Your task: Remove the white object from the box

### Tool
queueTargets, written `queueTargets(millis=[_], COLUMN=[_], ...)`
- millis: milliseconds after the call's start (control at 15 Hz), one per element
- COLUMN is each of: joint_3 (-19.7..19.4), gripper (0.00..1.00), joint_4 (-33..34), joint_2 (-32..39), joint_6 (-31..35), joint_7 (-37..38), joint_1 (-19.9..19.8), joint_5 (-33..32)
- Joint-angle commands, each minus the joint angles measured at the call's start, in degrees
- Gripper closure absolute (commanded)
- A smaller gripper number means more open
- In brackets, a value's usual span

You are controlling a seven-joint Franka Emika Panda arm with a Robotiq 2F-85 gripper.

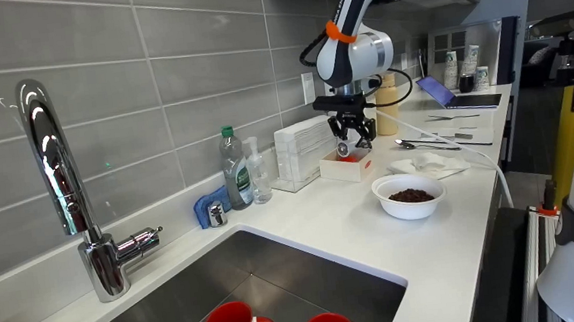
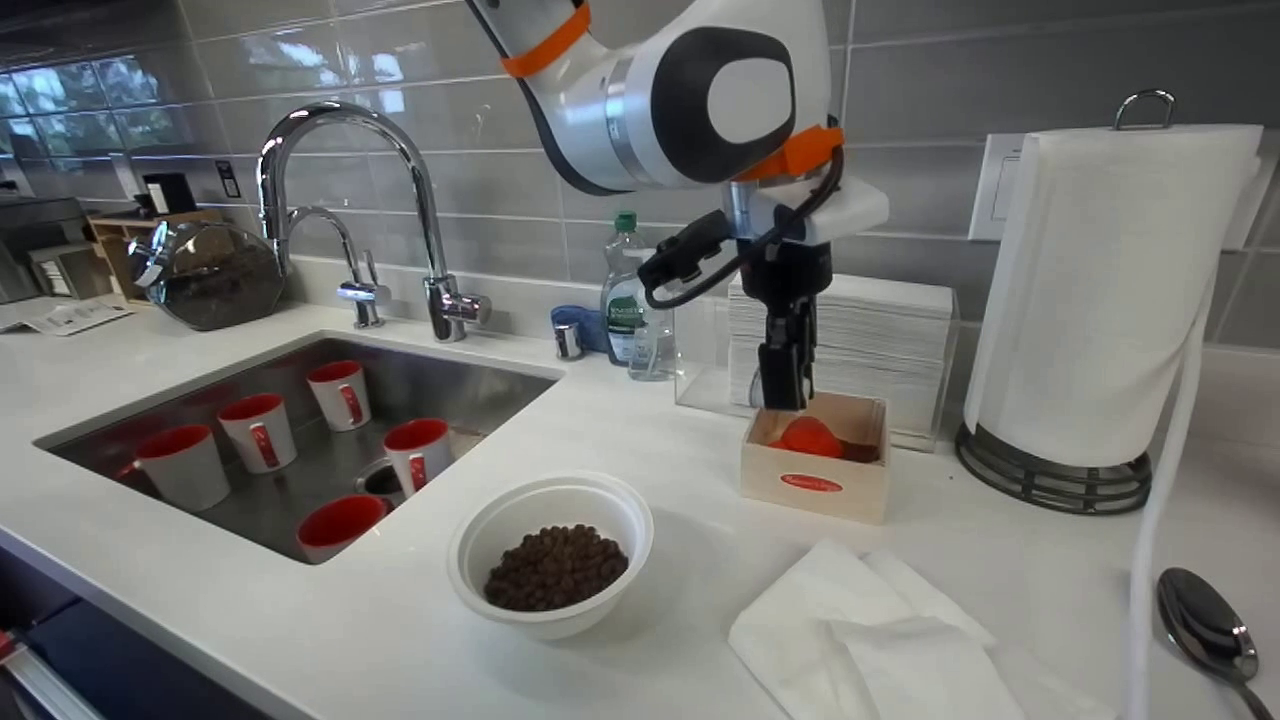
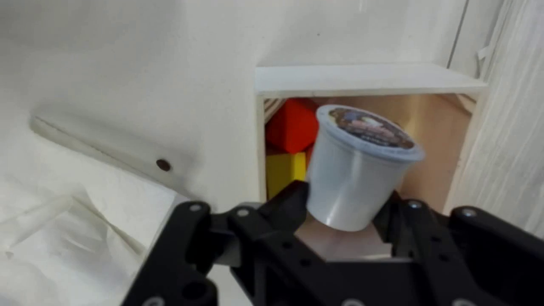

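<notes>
A kitchen around you, in an exterior view your chrome gooseneck faucet (image 2: 446, 308) at upper left, red-and-white mugs (image 2: 257, 438) in the stainless-steel sink (image 2: 450, 385) at left, dish-soap bottle (image 2: 624, 312) at upper centre, grey tiled backsplash (image 2: 508, 185) along the top, paper-towel roll (image 2: 1110, 300) at right

Orange bands (image 2: 548, 42) mark the white arm (image 2: 590, 110); claw (image 3: 342, 208) and cable (image 2: 740, 262) are black.

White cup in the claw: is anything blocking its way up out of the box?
Nothing visible is. The gripper holds the white cup at the mouth of the box; the red piece and yellow piece lie lower, inside.
</notes>
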Motion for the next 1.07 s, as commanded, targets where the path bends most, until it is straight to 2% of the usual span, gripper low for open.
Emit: queueTargets(millis=[0, 133, 267, 333, 600, 733, 1000], joint_3=[-4.7, -6.2, -4.4, 0.6, 8.3, 10.8, 13.1], gripper=[0.9, 0.9, 0.9, 0.9, 0.9, 0.9, 0.9], joint_4=[-0.4, -0.1, -0.8, -1.0, -5.9, -8.5, -11.8], joint_2=[-7.4, -10.8, -13.8, -14.7, -16.6, -16.0, -13.5], joint_6=[-5.9, -10.1, -13.9, -16.0, -20.6, -20.3, -17.5], joint_7=[12.4, 19.3, 26.3, 29.0, 38.2, 43.9, 55.7], joint_1=[7.1, 11.1, 12.7, 9.3, 8.2, 7.9, 7.3], joint_5=[-15.1, -24.3, -33.5, -37.3, -46.3, -51.2, -61.0])
